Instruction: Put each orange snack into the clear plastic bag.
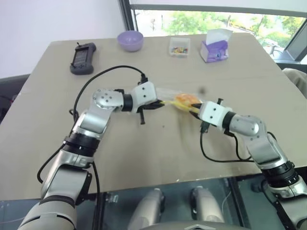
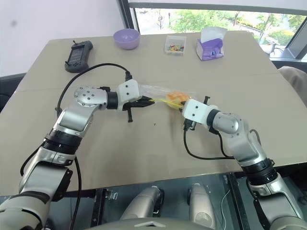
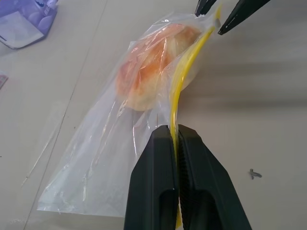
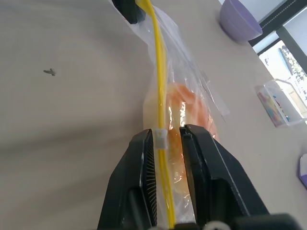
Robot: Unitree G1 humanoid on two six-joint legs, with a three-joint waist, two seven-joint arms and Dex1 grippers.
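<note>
The orange snack (image 3: 156,67) — a round orange-yellow bun — already sits inside the clear plastic bag (image 3: 100,158), which hangs stretched between the two arms above the middle of the bench (image 1: 144,158), so the step in hand looks like closing the bag rather than filling it. The left gripper (image 3: 174,136) has its fingers pressed together on the yellow sealing strip (image 3: 181,91) at one end of the bag's mouth, pinching it tight. The right gripper (image 4: 167,139) stands at the other end, where its fingers are narrowly apart on either side of the strip, with the small white slider (image 4: 161,139) between them; the left of the two seems to touch the slider, though whether the other presses on it too I cannot tell. The bun lies in the bag just beside the right gripper's fingers, under the strip, and the rest of the bag trails loose and empty toward the left arm. Judging from this, the next move calls for the right gripper to close firmly on the slider and run it along the strip toward the left gripper, while the left keeps the strip taut — any slack and the slider would likely bunch the film instead of sealing it. No other bun shows on the bench; the purple bowl (image 1: 130,40), the small clear box (image 1: 179,46) of coloured bits, the purple tissue pack (image 1: 215,47) and the black handheld controller (image 1: 83,58) stand well apart along the far edge.
</note>
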